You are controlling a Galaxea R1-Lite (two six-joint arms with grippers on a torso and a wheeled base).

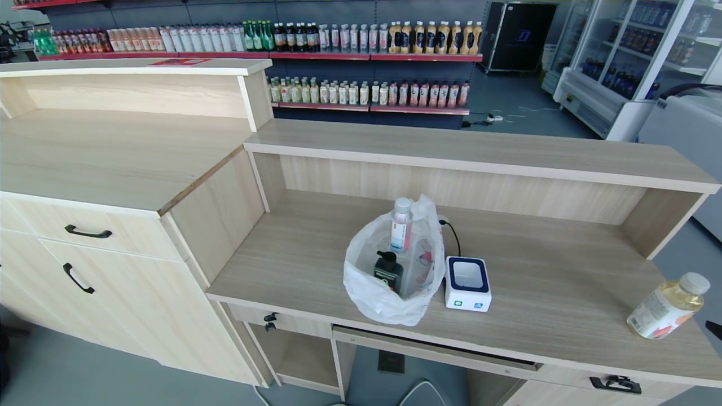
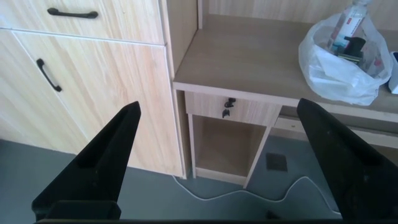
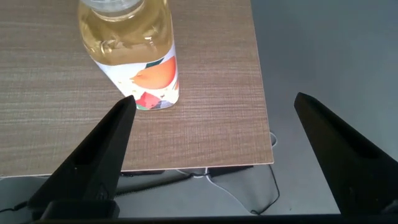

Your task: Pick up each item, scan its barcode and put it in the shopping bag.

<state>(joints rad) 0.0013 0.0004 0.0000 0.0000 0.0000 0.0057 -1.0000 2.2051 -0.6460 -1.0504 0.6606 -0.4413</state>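
Sitting on its base near the right end of the wooden counter [image 1: 564, 282], a juice bottle [image 1: 665, 307] with pale yellow liquid and a white cap is waiting outside the bag, well apart from the other goods. The white plastic shopping bag [image 1: 389, 293] is standing open around the middle of the counter, and it is holding a clear bottle [image 1: 401, 231] with a white cap, upright at the back, and a dark pump bottle [image 1: 388, 270] in front of it. A white barcode scanner [image 1: 467, 283] is sitting just beside the bag on its right side, with a black cable [image 1: 453, 234] running off behind it.

The right gripper [image 3: 211, 155] is hovering over the counter's right front corner with its fingers [image 3: 93, 162] spread wide; the juice bottle is showing close to one fingertip, though whether they are touching cannot be told. The left gripper [image 2: 217, 155] is hanging low before the counter's left end, fingers [image 2: 99, 162] likewise splayed far apart, facing a drawer [image 2: 233, 109] with a key in its lock and a tall cabinet [image 2: 93, 81] with black handles.
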